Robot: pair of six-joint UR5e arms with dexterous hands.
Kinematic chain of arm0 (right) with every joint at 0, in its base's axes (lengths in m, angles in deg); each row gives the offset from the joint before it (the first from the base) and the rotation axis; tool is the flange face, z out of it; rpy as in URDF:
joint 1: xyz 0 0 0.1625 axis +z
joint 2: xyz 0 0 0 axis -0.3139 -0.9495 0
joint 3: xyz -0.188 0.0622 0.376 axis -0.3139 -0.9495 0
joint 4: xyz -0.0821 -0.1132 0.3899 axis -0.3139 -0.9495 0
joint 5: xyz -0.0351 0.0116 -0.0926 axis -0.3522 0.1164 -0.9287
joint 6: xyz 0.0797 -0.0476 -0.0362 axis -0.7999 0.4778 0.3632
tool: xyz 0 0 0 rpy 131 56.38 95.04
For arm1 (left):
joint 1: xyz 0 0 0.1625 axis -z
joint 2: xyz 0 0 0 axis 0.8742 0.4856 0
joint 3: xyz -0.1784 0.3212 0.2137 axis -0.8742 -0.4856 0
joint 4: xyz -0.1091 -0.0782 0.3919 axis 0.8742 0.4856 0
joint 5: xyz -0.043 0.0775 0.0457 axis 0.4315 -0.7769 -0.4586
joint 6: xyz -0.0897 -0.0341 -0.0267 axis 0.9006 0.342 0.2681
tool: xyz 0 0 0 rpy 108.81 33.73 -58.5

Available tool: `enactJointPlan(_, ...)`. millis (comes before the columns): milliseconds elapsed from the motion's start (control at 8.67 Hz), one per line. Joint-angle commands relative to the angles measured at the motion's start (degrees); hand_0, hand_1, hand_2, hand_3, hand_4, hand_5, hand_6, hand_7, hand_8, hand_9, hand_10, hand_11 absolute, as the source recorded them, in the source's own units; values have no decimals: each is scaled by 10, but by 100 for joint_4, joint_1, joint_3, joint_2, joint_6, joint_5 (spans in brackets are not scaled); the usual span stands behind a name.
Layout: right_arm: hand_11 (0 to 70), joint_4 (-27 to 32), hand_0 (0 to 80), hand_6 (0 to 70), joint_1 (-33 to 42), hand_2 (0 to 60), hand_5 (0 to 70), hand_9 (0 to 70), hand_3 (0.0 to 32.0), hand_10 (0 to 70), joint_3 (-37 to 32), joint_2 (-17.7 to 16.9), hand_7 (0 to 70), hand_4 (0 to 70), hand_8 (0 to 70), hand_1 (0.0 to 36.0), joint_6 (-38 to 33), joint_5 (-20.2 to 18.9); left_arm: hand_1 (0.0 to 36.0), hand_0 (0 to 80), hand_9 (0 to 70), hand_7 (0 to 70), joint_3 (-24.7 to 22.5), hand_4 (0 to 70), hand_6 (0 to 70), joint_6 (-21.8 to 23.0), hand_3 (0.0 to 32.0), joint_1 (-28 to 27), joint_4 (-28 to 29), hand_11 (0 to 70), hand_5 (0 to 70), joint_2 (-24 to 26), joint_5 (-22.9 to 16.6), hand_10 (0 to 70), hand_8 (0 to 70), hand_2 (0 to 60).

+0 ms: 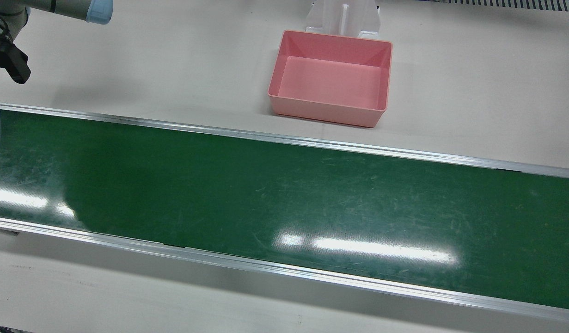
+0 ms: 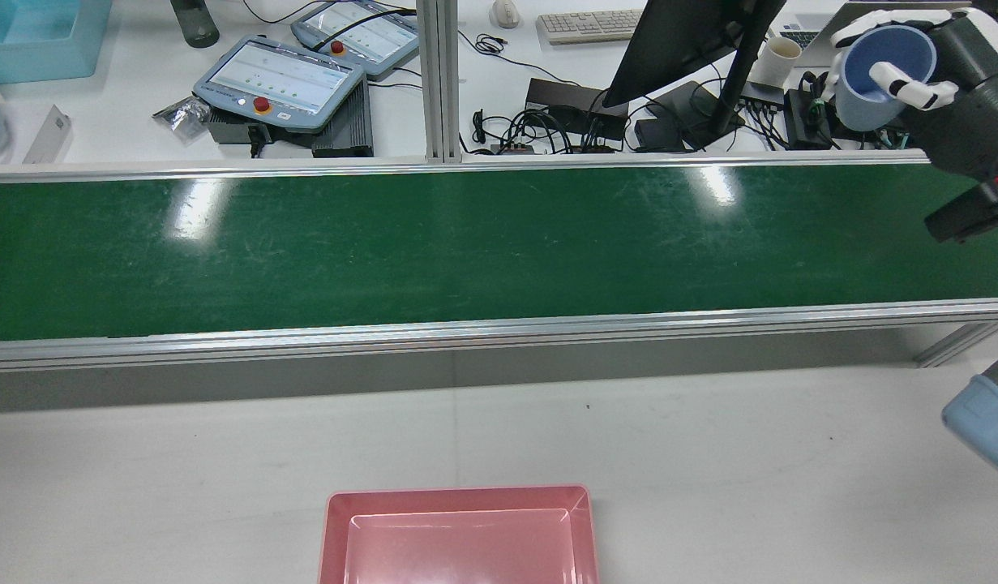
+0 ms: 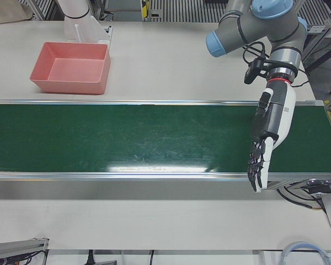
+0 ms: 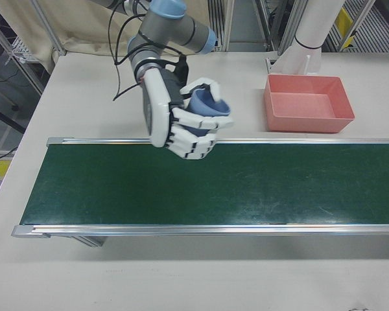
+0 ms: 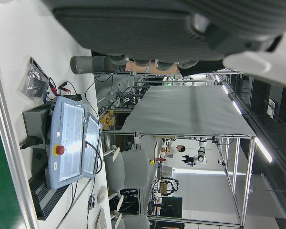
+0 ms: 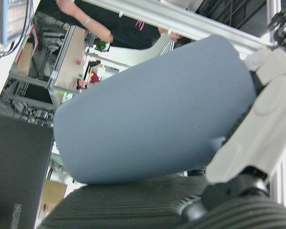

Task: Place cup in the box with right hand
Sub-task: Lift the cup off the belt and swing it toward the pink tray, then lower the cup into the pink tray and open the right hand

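In the right-front view, the right hand (image 4: 185,126) is clamping the blue cup (image 4: 206,107) and holding it lifted over the conveyor belt's (image 4: 246,184) far edge, so the grasp looks done while the carry and release are still waiting. The pink box (image 4: 308,103) is sitting on the tabletop beyond the belt, holding nothing. In the rear view, the cup (image 2: 884,77) is showing nothing inside. In the left-front view, the left hand (image 3: 262,157) is hanging with fingers straight and apart, gripping nothing.

The box (image 4: 308,103) sits behind the conveyor belt (image 4: 207,183), cup (image 4: 207,107) above the belt's rear edge.
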Motion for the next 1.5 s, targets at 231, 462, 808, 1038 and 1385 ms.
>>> enactJointPlan(231,700,-361,583,490,-3260,600,246,700,0,700,1539,508,700,555,700,360,1445,394,0,0,0,0,0,0,0,-8,0,0,-12,0,0,9,0,0,0,0)
enactJointPlan(462,700,-343,556,459,-4482,600,215,700,0,679,1504,729,700,608,668,360,2096,717,0,0,0,0,-9,0,0,0,0,0,-3,0,0,9,0,0,0,0)
enactJointPlan(808,700,-299,479,356,-5514,600,162,700,0,504,1434,729,700,563,500,360,2608,1018,0,0,0,0,0,0,0,0,0,0,-3,0,0,9,0,0,0,0)
enactJointPlan(1038,613,-299,465,282,-5560,600,136,638,0,426,1294,676,700,515,388,360,2565,1010,0,0,0,0,9,0,0,0,0,0,-3,0,0,9,0,0,0,0)
enactJointPlan(1385,142,-291,528,104,-5552,96,55,170,0,87,1179,676,459,271,62,155,2442,1018,0,0,0,0,9,0,0,0,0,-8,-3,0,0,9,0,0,0,0)
